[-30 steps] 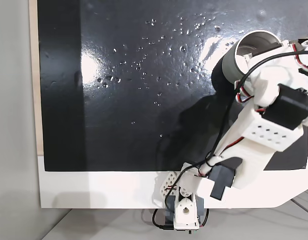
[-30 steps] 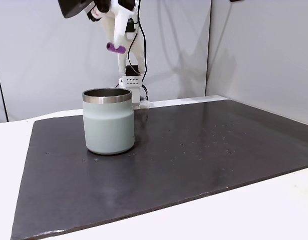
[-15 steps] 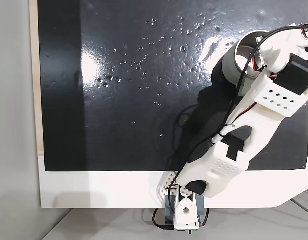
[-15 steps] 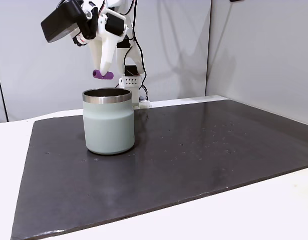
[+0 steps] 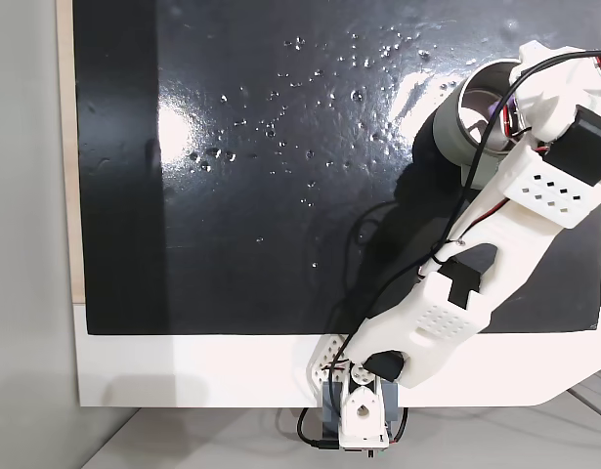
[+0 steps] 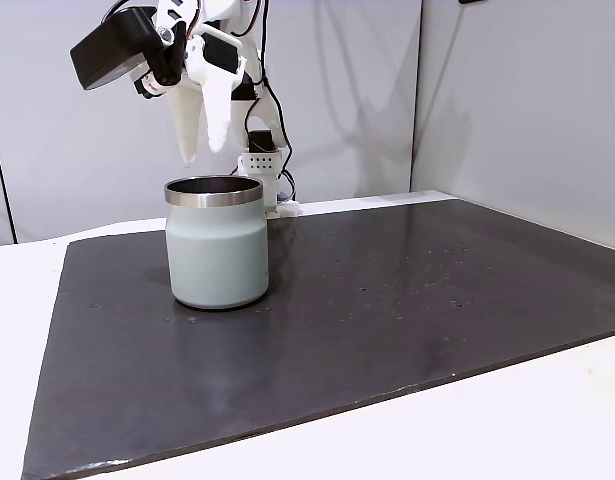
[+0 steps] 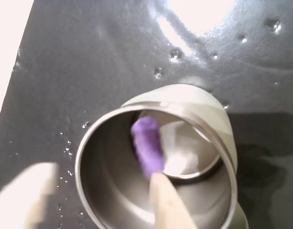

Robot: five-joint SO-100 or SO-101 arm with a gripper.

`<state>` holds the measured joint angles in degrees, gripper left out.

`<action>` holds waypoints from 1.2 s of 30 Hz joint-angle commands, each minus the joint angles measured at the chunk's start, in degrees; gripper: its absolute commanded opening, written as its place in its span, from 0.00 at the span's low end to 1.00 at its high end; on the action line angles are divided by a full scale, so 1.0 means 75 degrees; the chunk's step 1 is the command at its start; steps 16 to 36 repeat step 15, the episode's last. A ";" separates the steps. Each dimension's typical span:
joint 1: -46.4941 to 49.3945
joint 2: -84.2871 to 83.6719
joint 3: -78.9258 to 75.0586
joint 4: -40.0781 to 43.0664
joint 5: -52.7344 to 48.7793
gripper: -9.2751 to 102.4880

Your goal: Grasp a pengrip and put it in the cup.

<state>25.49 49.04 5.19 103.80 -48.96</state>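
In a fixed view from the side, my gripper (image 6: 200, 152) hangs just above the cup (image 6: 217, 250), open, with nothing between its pale fingers (image 6: 216, 120). The cup is a pale grey-white mug with a shiny steel rim, standing upright on the black mat. The wrist view looks straight down into the cup (image 7: 203, 105). There the lilac pengrip (image 7: 147, 145) shows blurred inside the steel interior, free of my open gripper (image 7: 101, 174). In a fixed view from above, my white arm (image 5: 535, 186) covers part of the cup (image 5: 454, 129).
The black mat (image 6: 387, 300) lies on a white table (image 6: 17, 300) and has bare room to the right of the cup. The arm's base (image 5: 364, 415) stands at the near table edge in the fixed view from above. Grey wall panels rise behind the table.
The arm swung over the cup and lowered the pengrip toward the rim. The gripper then opened, and the pengrip left the fingers and now shows inside the cup.
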 commanded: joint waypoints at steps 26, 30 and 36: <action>0.0035 0.0609 -0.0164 0.0152 -0.0082 0.40; 0.0035 0.0609 -0.0164 0.0152 -0.0082 0.40; 0.0035 0.0609 -0.0164 0.0152 -0.0082 0.40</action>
